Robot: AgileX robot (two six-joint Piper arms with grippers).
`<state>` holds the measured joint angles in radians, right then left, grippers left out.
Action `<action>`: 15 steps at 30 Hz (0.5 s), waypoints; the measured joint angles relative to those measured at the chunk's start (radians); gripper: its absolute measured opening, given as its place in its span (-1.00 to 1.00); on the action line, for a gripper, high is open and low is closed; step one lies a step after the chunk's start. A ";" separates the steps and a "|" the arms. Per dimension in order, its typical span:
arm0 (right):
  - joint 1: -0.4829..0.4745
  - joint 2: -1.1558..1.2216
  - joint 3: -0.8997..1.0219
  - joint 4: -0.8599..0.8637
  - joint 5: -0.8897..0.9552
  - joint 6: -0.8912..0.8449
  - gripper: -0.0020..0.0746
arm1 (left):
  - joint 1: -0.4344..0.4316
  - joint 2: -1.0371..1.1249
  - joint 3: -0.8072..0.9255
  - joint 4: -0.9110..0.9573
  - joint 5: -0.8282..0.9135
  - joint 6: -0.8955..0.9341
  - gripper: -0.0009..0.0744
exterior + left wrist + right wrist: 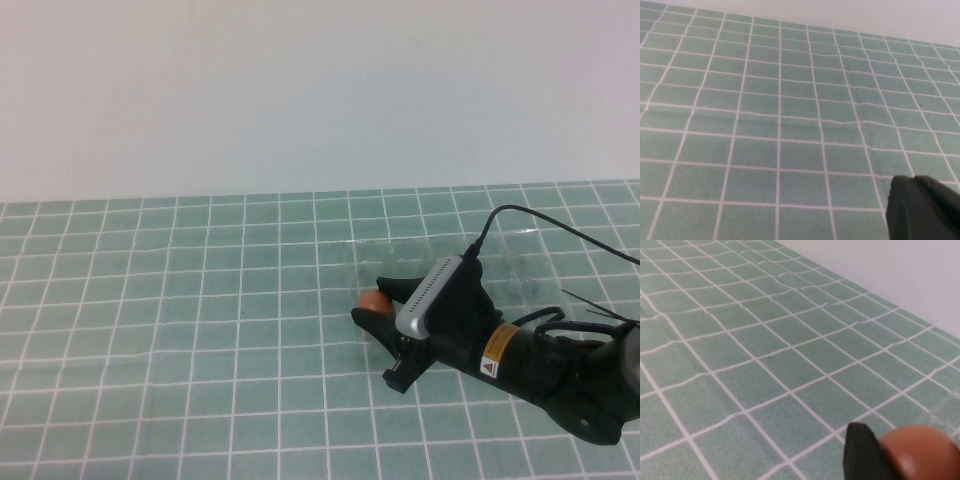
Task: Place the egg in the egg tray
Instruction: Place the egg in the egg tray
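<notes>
Orange-brown oval egg (374, 299) sat gripped in the right gripper (376, 301); next, carry it over the clear plastic egg tray (520, 262).

Room's bright, light soft & even, no hard shadows. Just a faint dark patch under the right arm (520, 365). Pics a bit grainy & hazy. Egg (918, 452) up close looks blurry. Clear egg tray (500, 262) gives tiny shiny glints, hard to see.
</notes>
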<state>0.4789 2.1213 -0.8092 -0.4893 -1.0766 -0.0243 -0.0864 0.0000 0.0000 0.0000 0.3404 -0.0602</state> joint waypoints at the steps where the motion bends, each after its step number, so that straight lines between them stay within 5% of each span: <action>1: 0.000 0.000 0.000 0.000 0.000 -0.001 -0.08 | 0.000 0.000 0.000 0.000 0.000 0.000 -0.98; 15: 0.000 0.000 0.000 -0.006 0.004 -0.009 0.07 | 0.000 0.000 0.000 0.000 0.000 0.000 -0.98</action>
<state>0.4789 2.1213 -0.8092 -0.4953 -1.0729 -0.0332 -0.0864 0.0000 0.0000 0.0000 0.3404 -0.0602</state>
